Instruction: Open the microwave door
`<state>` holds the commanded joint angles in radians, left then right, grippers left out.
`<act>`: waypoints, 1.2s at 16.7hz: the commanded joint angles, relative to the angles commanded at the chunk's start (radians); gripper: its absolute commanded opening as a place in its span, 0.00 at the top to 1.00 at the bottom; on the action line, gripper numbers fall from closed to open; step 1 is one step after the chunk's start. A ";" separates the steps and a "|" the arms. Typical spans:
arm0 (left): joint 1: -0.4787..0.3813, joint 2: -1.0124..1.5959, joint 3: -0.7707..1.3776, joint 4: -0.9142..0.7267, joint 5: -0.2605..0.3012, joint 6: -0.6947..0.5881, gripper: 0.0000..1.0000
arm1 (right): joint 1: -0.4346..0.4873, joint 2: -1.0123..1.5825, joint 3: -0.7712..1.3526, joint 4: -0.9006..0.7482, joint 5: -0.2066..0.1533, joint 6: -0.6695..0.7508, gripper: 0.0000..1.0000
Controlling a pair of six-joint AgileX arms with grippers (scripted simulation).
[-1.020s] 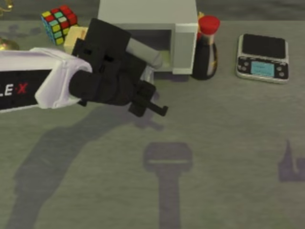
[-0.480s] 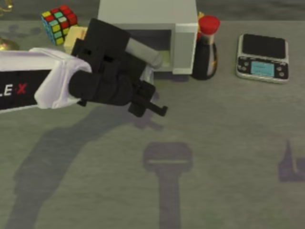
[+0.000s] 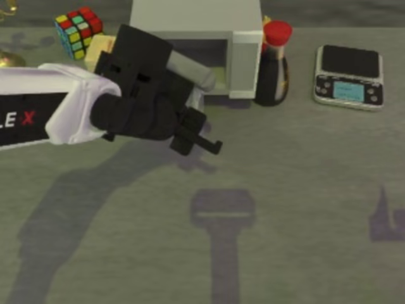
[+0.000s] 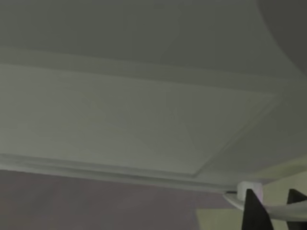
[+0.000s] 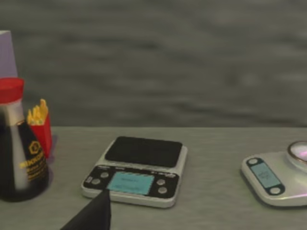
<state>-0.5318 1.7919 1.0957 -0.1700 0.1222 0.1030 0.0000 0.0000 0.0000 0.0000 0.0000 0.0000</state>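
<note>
The light-grey microwave [image 3: 196,16] stands at the table's back centre. The microwave door [image 3: 190,68] is swung partly outward on its left hinge, so the yellowish cavity [image 3: 219,75] shows. My left gripper [image 3: 207,142] is at the door's free edge. In the left wrist view the door [image 4: 120,115] fills most of the picture. There my left gripper [image 4: 273,208] is shut on a pale strip at the door's edge [image 4: 235,199]. My right gripper [image 5: 93,215] shows only as a dark tip in its own wrist view; that arm is out of the top view.
A soy sauce bottle [image 3: 273,63] stands against the microwave's right side, with a red fries box [image 5: 41,127] behind it. A black-and-silver scale [image 3: 350,77] lies further right, and a white scale [image 5: 278,177] beyond that. A colour cube [image 3: 78,30] and yellow block [image 3: 98,50] sit back left.
</note>
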 joint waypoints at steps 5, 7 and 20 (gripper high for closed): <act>-0.008 0.001 0.001 -0.001 0.008 -0.005 1.00 | 0.000 0.000 0.000 0.000 0.000 0.000 0.00; -0.003 -0.002 -0.004 -0.003 0.015 0.004 1.00 | 0.000 0.000 0.000 0.000 0.000 0.000 0.00; 0.032 -0.023 -0.027 -0.008 0.062 0.074 1.00 | 0.000 0.000 0.000 0.000 0.000 0.000 0.00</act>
<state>-0.4998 1.7685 1.0689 -0.1782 0.1840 0.1774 0.0000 0.0000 0.0000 0.0000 0.0000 0.0000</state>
